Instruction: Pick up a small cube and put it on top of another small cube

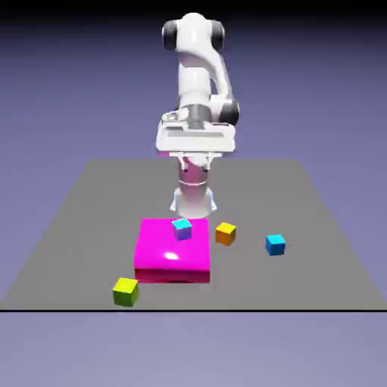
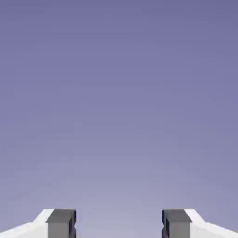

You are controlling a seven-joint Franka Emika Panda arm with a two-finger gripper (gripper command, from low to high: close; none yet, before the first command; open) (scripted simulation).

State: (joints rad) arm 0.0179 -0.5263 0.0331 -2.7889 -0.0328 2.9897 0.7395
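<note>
Exterior view: plain cubes (image 1: 276, 245), no writing visible.

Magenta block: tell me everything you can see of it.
The magenta block is wide, low and glossy, with softly rounded edges and a bright highlight near its front. It lies flat on the grey table. A small cyan-topped cube with purple sides appears to rest on its far part.
</note>
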